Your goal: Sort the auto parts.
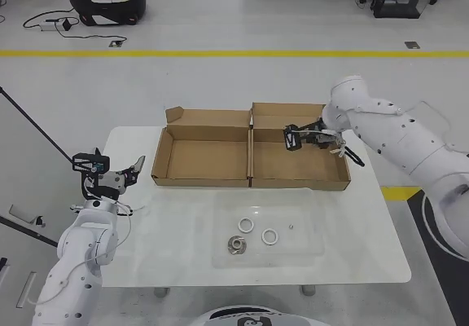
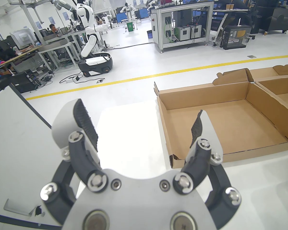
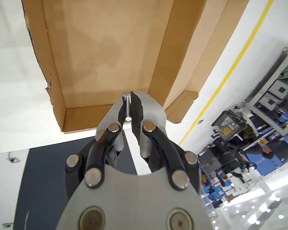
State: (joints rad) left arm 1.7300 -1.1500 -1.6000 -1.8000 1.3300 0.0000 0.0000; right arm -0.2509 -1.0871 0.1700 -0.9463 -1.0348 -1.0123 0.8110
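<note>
My right gripper is shut on a small threaded metal bolt, which stands lengthwise between the pads. It hangs above the right end of the right cardboard box; in the top view the right gripper is over that box. My left gripper is open with nothing between its fingers. It is over the table's left edge, just left of the left cardboard box, and in the top view the left gripper is beside that box. Both boxes look bare inside.
A clear tray lies at the table's front middle. It holds two white rings, a metal part and a tiny piece. Box lid flaps stand up along the far side.
</note>
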